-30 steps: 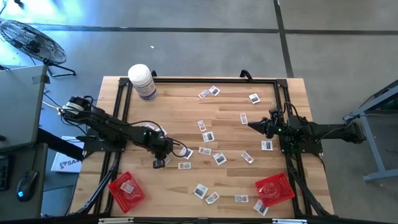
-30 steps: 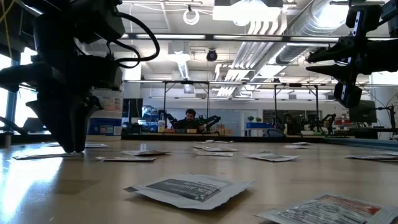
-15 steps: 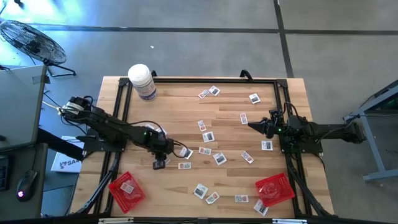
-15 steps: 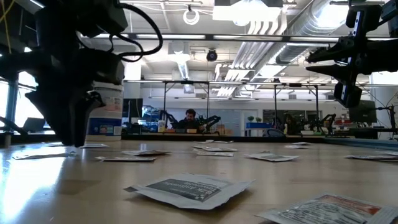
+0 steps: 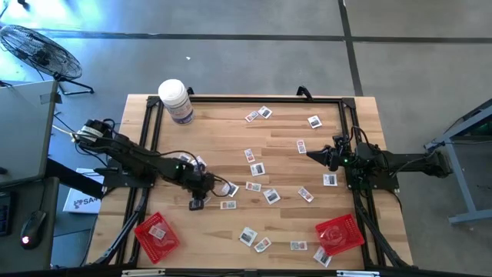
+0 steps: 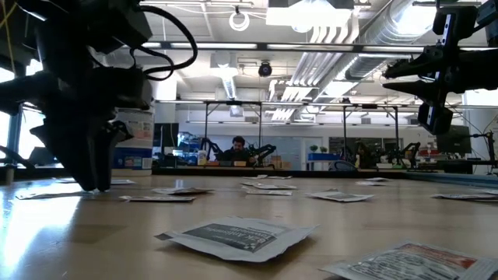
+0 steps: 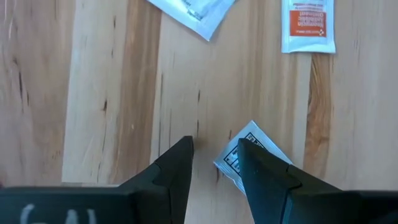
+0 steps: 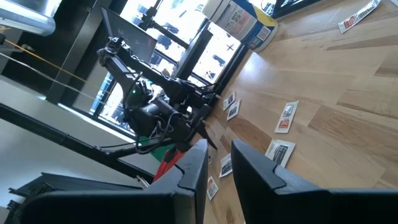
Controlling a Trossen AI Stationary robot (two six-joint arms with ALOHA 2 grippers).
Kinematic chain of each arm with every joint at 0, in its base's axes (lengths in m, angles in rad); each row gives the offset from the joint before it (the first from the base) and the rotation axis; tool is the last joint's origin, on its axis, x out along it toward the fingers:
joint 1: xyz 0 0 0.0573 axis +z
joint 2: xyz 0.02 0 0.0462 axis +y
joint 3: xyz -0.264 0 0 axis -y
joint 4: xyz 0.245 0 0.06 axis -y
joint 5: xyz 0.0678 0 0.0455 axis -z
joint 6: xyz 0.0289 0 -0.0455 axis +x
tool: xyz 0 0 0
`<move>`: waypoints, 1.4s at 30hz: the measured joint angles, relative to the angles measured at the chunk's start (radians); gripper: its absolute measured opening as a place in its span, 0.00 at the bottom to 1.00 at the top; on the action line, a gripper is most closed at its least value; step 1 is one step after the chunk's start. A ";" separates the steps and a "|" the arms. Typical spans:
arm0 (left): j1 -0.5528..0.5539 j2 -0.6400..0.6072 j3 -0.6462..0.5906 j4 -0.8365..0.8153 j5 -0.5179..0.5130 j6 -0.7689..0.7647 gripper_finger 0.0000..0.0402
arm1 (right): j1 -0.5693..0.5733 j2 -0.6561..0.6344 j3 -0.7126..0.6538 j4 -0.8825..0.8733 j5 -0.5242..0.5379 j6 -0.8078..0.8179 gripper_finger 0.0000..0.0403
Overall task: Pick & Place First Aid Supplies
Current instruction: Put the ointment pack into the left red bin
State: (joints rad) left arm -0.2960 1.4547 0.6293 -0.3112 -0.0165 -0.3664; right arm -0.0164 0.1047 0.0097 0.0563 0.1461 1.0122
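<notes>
Several small white packets (image 5: 257,168) lie flat and scattered on the wooden table. My left gripper (image 5: 197,201) points down at the table's left middle and is open by a narrow gap, with its tips close to the wood (image 7: 216,146). One packet (image 7: 260,150) lies flat beside and partly under one finger (image 7: 249,155). One of the packet's corners is between the fingers, not gripped. My right gripper (image 5: 311,154) hovers above the table's right side, pointing left. It is open by a narrow gap (image 8: 219,152) and empty. My left gripper comes from above, pointing down. One finger (image 7: 249,155) stands over the near corner of a flat packet (image 7: 239,163) that lies on the table. The finger hides that corner, so I cannot tell whether it touches the packet.
A red tray (image 5: 157,233) holding a packet stands at the near left. A second red tray (image 5: 340,233) stands at the near right. A large white bottle (image 5: 176,101) stands at the far left corner. A black frame (image 5: 254,98) runs along the table's edges.
My left gripper has rocked a little just above the wood and shifted slightly toward the table's right edge, still pointing down. My right arm has kept still.
</notes>
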 joint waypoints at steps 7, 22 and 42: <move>-0.096 0.001 -0.002 -0.004 -0.104 -0.004 0.32 | 0.000 0.000 0.000 0.000 0.000 0.000 0.16; -0.104 0.001 0.000 -0.041 -0.123 -0.084 0.22 | 0.000 0.000 0.000 0.000 0.000 0.000 0.16; -0.104 0.004 0.052 -0.143 -0.209 -0.189 0.00 | 0.000 0.000 0.000 0.000 0.000 0.000 0.16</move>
State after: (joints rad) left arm -0.3998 1.4586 0.6809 -0.4541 -0.2250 -0.5552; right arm -0.0164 0.1047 0.0097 0.0563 0.1463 1.0122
